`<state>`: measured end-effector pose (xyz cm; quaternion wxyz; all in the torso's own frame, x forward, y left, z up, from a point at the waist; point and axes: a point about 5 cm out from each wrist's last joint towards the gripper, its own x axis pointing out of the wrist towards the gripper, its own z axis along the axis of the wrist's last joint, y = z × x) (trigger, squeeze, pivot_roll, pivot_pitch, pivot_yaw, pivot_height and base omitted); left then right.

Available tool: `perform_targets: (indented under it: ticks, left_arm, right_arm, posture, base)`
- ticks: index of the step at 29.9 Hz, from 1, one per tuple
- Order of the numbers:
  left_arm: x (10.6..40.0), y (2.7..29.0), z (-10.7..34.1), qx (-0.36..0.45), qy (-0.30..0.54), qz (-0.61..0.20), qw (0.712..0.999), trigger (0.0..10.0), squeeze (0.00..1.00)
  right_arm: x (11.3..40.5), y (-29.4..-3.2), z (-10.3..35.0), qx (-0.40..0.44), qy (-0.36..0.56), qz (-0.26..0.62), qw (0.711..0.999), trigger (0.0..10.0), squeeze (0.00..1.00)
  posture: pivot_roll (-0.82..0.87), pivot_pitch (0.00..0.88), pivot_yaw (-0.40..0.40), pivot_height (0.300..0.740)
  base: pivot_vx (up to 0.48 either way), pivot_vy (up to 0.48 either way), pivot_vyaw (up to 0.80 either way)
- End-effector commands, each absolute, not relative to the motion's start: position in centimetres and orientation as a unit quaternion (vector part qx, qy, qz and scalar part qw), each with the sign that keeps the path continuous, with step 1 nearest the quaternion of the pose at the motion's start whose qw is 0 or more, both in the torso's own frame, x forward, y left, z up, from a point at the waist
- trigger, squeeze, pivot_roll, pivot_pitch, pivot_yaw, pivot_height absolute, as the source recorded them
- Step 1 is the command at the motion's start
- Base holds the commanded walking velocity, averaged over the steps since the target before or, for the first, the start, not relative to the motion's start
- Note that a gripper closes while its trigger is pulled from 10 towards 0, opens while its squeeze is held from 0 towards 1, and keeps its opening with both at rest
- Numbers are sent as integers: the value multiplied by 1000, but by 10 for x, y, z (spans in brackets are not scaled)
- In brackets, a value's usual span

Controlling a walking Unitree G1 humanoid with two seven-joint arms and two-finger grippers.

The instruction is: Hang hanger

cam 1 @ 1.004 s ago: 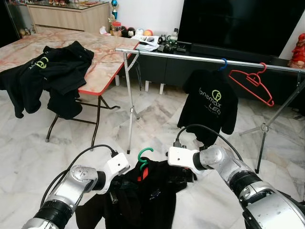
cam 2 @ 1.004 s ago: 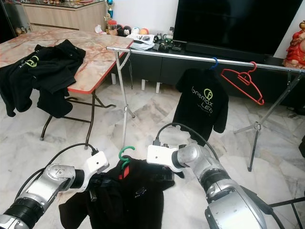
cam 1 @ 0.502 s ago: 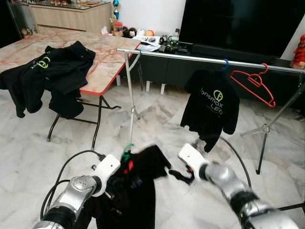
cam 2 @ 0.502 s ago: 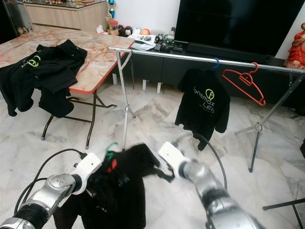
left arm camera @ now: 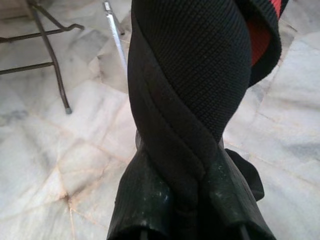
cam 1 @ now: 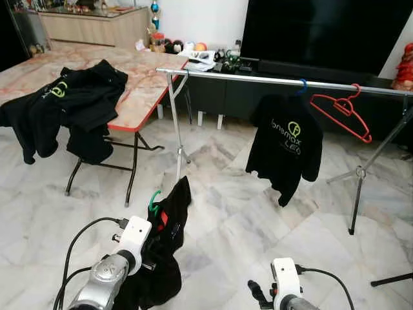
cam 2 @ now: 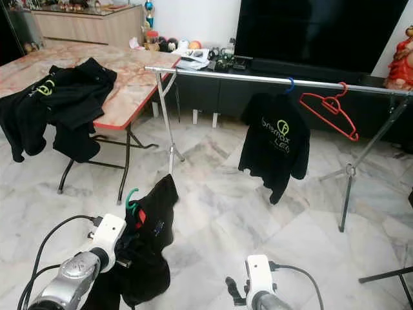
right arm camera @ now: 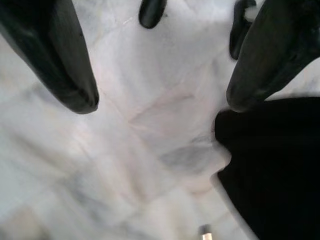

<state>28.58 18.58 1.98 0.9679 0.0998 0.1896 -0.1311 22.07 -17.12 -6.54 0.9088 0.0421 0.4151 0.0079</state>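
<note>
A black shirt (cam 1: 169,232) on a green hanger (cam 1: 153,201) hangs bunched at the lower left, in front of my left arm. My left gripper (left arm camera: 187,200) is shut on a twisted fold of this shirt (left arm camera: 195,85). Low at the bottom of the view, my right gripper (right arm camera: 160,100) points at the marble floor, open, with nothing between its fingers (right arm camera: 60,60). The silver clothes rail (cam 1: 258,77) runs across the room ahead, well beyond both grippers.
On the rail hang a black printed shirt (cam 1: 286,145) on a blue hanger (cam 1: 302,84) and a bare red hanger (cam 1: 342,113). A folding table (cam 1: 139,84) at the left carries black clothes (cam 1: 64,103). The rail's legs (cam 1: 177,135) stand on the floor ahead.
My right gripper has let go of the shirt and dropped low. The shirt, which was spread between both grippers, now hangs bunched from the left gripper alone.
</note>
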Motion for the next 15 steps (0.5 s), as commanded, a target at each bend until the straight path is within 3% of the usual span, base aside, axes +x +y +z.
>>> perform_targets:
  ticks: [1,4,6,11,15]
  left_arm:
    - [289,189,28,94,168,-121,974,10000,0]
    - [283,196,26,88,173,-106,975,10000,0]
    - [275,203,25,85,163,-96,978,10000,0]
    - [271,205,25,82,157,-93,980,10000,0]
    - [271,201,25,81,159,-106,978,10000,0]
  right_arm:
    - [211,-173,-71,57,429,-23,901,10000,0]
    - [195,-171,-80,61,445,-40,893,10000,0]
    - [181,-162,-87,38,456,-6,889,10000,0]
    - [176,-161,-89,49,459,-12,887,10000,0]
    - [166,-166,-93,18,473,-19,881,10000,0]
  posture:
    - [136,0,2,740]
    - [112,0,13,740]
    - [96,0,20,740]
    - [92,0,22,740]
    - [78,2,41,740]
  base:
    - [0,0,0]
    - [0,0,0]
    - [0,0,0]
    - [0,0,0]
    - [344,0,0]
